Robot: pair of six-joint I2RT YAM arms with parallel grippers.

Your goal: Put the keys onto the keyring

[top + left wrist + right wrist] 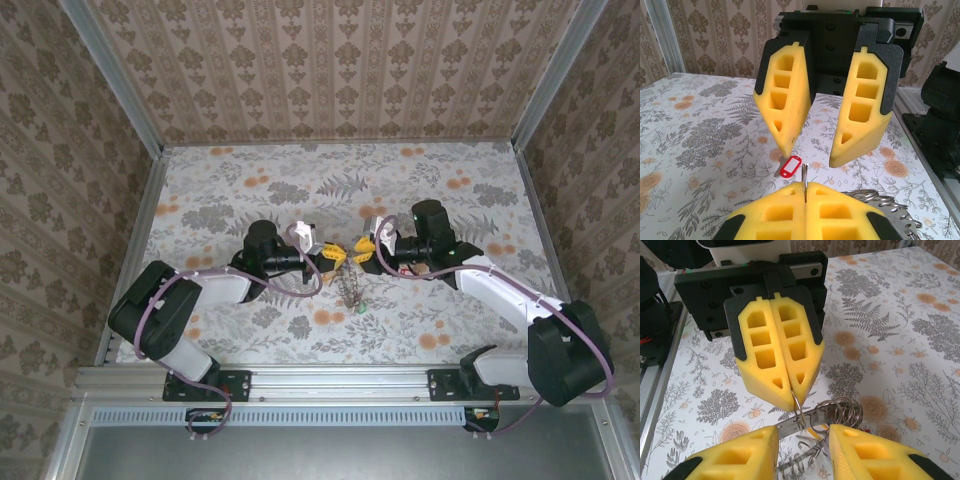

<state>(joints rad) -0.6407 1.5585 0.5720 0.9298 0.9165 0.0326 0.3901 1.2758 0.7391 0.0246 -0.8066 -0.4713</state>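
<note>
Right by the middle of the tabletop (250, 170), a little toward its near edge, a green key (361, 307) sits at the low end of a bunch of keys (349, 288). Just past them the two arms meet. The left fingers (765, 355) are squeezed tight on the thin keyring (804, 184). The right fingers (785, 100) face them, a little apart, with a red key (790, 166) down on the table behind them.

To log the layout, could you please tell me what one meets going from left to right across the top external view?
Left arm → left claw → right claw → right arm.
</note>
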